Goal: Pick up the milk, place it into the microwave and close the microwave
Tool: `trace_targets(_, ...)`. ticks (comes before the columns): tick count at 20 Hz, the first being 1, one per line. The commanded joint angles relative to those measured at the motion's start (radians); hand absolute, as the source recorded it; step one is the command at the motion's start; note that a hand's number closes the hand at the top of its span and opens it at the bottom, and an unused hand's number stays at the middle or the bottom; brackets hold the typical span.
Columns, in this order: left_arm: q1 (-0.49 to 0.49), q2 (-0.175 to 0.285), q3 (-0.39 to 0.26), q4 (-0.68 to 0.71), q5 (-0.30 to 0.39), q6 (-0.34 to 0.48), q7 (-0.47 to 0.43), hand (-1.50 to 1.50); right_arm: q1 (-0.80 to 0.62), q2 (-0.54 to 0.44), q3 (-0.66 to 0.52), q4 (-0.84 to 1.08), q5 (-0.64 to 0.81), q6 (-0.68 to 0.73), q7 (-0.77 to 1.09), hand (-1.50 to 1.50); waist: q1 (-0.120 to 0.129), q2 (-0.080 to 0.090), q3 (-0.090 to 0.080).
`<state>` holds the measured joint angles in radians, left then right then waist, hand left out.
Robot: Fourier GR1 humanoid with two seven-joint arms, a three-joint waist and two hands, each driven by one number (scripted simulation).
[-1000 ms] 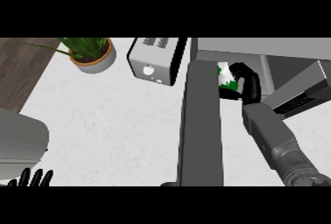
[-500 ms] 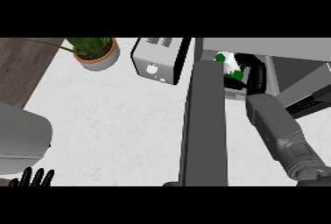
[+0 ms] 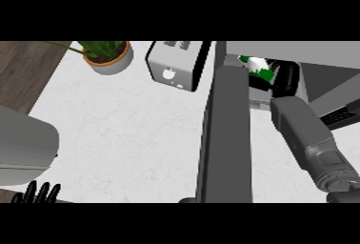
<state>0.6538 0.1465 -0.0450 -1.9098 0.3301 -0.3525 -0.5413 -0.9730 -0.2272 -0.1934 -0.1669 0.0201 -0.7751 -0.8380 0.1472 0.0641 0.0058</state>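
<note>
Deeper into the microwave (image 3: 309,48) than a second ago, the right robot hand (image 3: 285,78) has its black fingers curled round the milk (image 3: 256,66), a white carton with green print. The carton is inside the dark cavity at the counter's far right corner. A grey, blocky forearm (image 3: 309,138) slants back from the hand toward the near edge. Just left of it the open microwave door (image 3: 226,143), a long flat dark-grey slab seen edge-on, stretches from the far edge almost to the near one and walls off the cavity from the rest of the counter (image 3: 126,128), which is white and faintly marbled. Beyond the door a boxy silver toaster (image 3: 174,66) and a potted plant (image 3: 105,55) in a round light-grey pot with an orange rim stand along the far edge. A rounded grey appliance (image 3: 21,147) sits at the left edge. The left robot hand (image 3: 38,193) rests at the near left corner, fingers straight up.
</note>
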Motion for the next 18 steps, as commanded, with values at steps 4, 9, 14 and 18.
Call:
trace_targets(4, -0.037, -0.003, 0.008, 0.014, 0.001, 0.014, 0.016, -1.5, -0.014, 0.0, -0.012, 0.004, 0.014, -0.138, -0.043, 1.5, 0.007, 0.009, 0.002)
trace_targets(9, -0.048, 0.004, 0.005, 0.012, -0.008, 0.002, 0.001, -1.5, 0.097, -0.089, 0.032, 0.162, 0.081, -0.361, 0.227, -1.5, 0.016, 0.045, -0.017)
trace_targets(14, -0.073, 0.013, 0.003, 0.03, -0.02, -0.004, 0.004, -1.5, 0.118, -0.073, 0.124, 0.165, 0.172, -0.454, 0.364, -1.5, 0.051, 0.037, -0.008)
trace_targets(18, -0.087, 0.018, 0.005, 0.041, -0.019, -0.001, 0.021, -1.5, -0.011, -0.004, 0.187, 0.142, 0.231, -0.199, 0.259, -1.5, 0.052, 0.012, 0.002)
